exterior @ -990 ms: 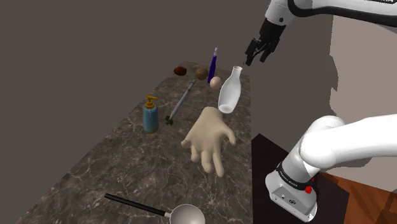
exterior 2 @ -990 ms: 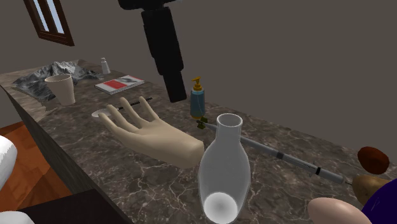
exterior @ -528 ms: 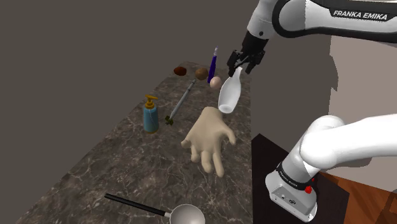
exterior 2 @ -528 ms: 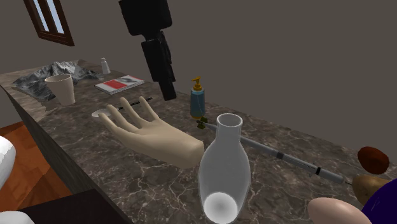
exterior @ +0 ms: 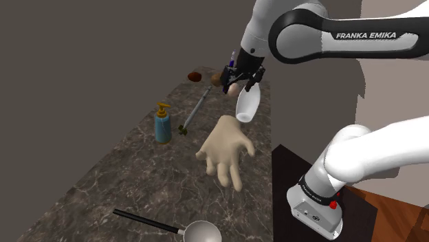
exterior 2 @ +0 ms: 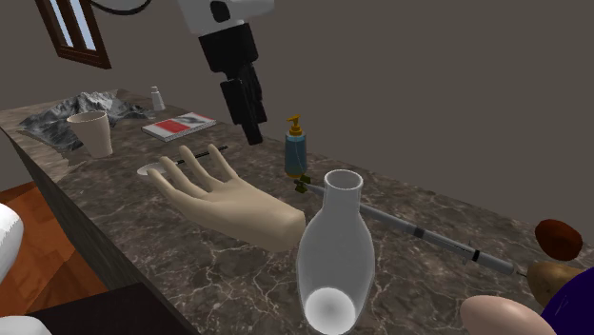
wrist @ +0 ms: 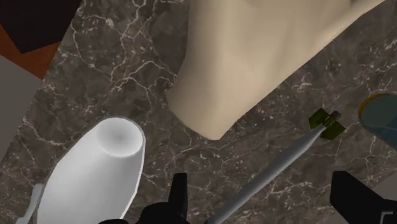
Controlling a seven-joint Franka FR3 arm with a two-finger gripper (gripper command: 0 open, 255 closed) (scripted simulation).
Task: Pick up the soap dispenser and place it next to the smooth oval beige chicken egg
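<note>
The soap dispenser (exterior: pixel 163 124) is a blue bottle with a gold pump, standing upright on the dark marble counter (exterior: pixel 130 185); it also shows as soap dispenser (exterior 2: pixel 296 151) and at the frame edge as soap dispenser (wrist: pixel 382 112). My gripper (exterior: pixel 238 75) hangs open in the air above the neck of a white vase (exterior: pixel 247 104), well away from the dispenser toward the shoulder view's right. In the wrist view the gripper (wrist: pixel 267 203) holds nothing, and a syringe (wrist: pixel 273 175) lies below the gap. The beige egg (exterior 2: pixel 500 317) lies at the counter's far end, beside the vase.
A beige model hand (exterior: pixel 224 148) lies mid-counter between the vase and the dispenser. The syringe (exterior: pixel 197 108) runs past the dispenser. Two brown items (exterior: pixel 194 76) sit near the egg. A ladle (exterior: pixel 185 231), a cup (exterior 2: pixel 92 133) and a booklet (exterior 2: pixel 178 126) occupy the other end.
The arm has swung toward the shoulder view's left and come lower, from beside the vase to above its neck. The fingers stay open. No object has moved.
</note>
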